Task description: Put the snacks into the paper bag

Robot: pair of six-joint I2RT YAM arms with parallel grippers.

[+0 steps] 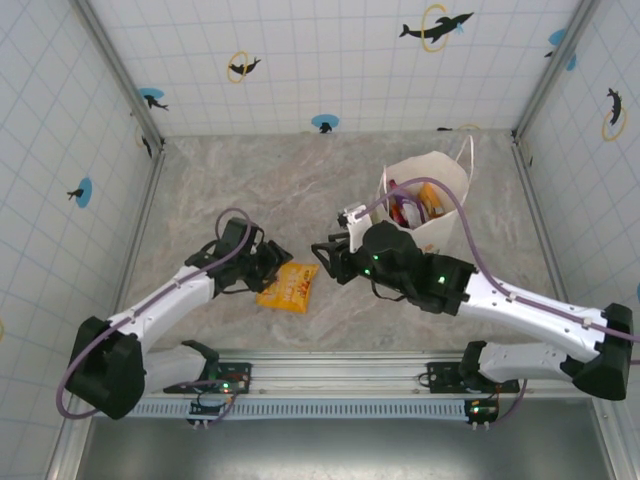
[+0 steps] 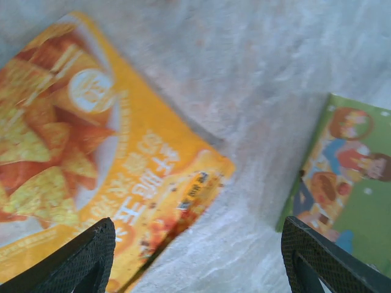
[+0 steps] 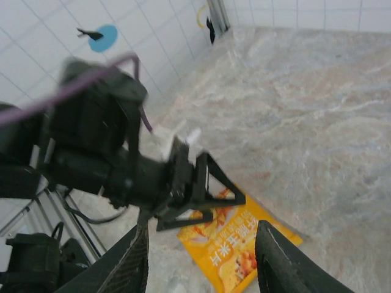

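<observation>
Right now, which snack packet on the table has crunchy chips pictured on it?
The yellow-orange packet; the green packet beside it shows cartoon people instead.

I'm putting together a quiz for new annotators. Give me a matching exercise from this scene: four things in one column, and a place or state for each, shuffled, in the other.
Things:
1. paper bag
2. yellow-orange packet
3. green packet
4. left gripper

Places or states:
A. lying flat, chips pictured on its front
B. jaws open, nothing held
C. standing upright with snacks inside
D. lying flat, cartoon figures printed on it

Pairs: 1-C, 2-A, 3-D, 4-B
</observation>
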